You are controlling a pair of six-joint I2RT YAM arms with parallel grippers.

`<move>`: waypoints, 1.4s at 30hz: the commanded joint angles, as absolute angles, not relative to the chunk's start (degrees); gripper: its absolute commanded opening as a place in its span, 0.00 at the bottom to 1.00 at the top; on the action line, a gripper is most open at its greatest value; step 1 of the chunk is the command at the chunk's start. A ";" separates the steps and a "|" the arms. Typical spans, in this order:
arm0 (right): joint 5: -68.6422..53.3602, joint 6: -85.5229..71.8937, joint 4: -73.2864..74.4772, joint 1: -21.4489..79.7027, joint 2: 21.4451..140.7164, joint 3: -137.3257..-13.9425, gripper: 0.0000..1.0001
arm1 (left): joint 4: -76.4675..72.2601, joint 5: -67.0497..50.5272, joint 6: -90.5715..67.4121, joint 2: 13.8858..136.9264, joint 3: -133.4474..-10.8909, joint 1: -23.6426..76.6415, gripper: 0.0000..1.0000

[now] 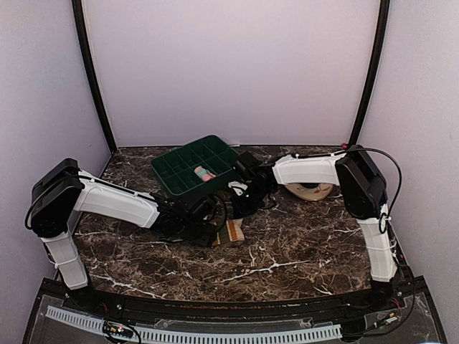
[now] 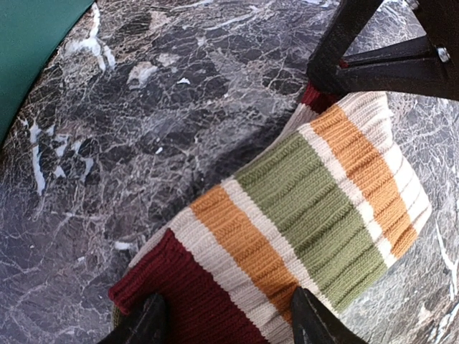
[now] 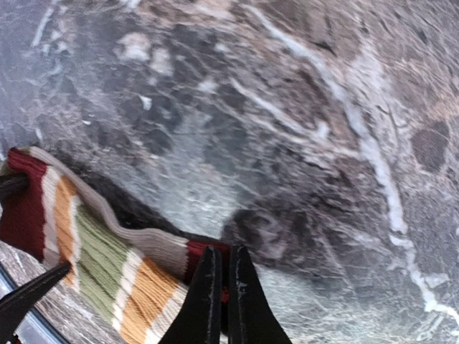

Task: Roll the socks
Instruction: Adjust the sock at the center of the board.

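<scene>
The sock (image 2: 301,215) is lying end-to-end between them: right hand (image 3: 224,254) is pinching its far end, released left hand (image 2: 228,315) is straddling the near end.

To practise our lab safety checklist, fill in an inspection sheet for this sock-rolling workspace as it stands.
Surface: dark marble table.
Job's things: striped sock lying mid-table; pink sock in a tray compartment.
Clutter: tape-like roll by right arm.
Grippers: left gripper open astride the sock's maroon end; right gripper shut on its far edge.
Cables: one cable loops off right arm.
Surroundings: plain walls, black poles.
</scene>
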State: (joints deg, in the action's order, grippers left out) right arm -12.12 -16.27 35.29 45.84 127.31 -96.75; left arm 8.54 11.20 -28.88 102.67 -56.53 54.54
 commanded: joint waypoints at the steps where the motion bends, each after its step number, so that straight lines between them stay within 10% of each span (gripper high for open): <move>1: -8.67 -15.95 36.49 44.70 125.89 -96.23 0.00 | 10.81 10.55 -29.61 102.48 -54.43 54.67 0.62; 25: -0.21 -16.82 33.06 43.07 115.23 -83.81 0.00 | 10.37 5.80 -25.30 102.79 -54.18 54.67 0.61; 30: -0.40 -17.66 28.47 43.07 111.18 -82.48 0.26 | 9.06 3.28 -24.25 102.74 -54.40 54.67 0.61; 42: -15.06 -30.67 0.98 43.51 103.46 -64.02 0.31 | 9.80 2.81 -24.46 103.51 -55.04 54.67 0.61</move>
State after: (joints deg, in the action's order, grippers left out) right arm -8.51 -24.10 15.77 43.38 105.65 -71.22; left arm 6.13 5.48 -24.34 102.65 -56.07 54.50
